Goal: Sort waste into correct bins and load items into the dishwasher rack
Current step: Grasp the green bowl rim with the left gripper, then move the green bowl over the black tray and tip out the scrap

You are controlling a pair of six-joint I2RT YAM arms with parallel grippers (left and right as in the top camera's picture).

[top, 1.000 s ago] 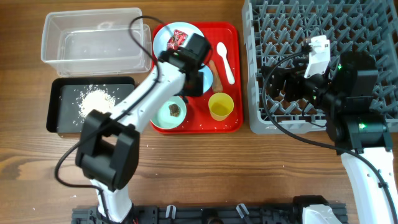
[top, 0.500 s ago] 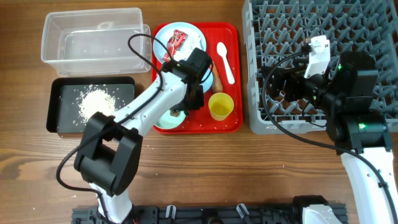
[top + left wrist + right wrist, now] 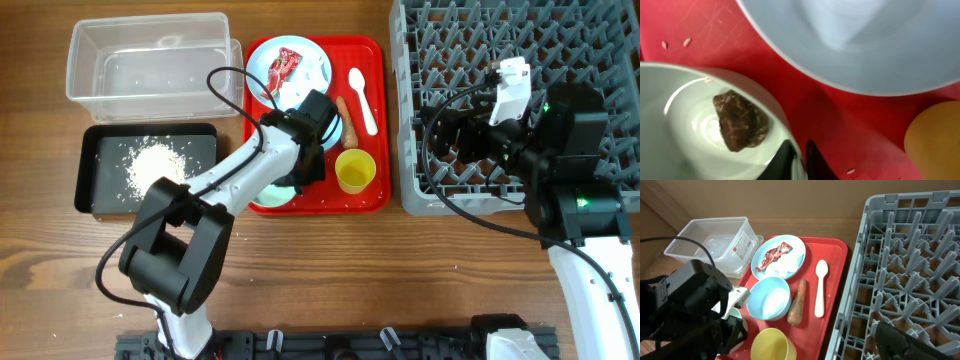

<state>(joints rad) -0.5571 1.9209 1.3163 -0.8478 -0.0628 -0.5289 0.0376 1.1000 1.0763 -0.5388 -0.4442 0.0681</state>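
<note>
On the red serving tray point(image 3: 810, 105), the left gripper point(image 3: 799, 161) pinches the right rim of a pale mint bowl point(image 3: 670, 150), one finger inside the wall and one outside. A small dark food lump point(image 3: 741, 121) lies loose at the bottom. A light-blue bowl point(image 3: 855, 40) sits just beside it and a yellow cup point(image 3: 936, 142) is near on the other side, so the lift likely calls for a straight, level rise before any swing. The black tray point(image 3: 195, 192), holding white crumbs point(image 3: 150, 166), lies across the bench point(image 3: 350, 280) to the left and looks the probable place to tip the lump out. The right gripper point(image 3: 462, 135), spread wide and empty, hovers over the grey rack point(image 3: 410, 200).
</note>
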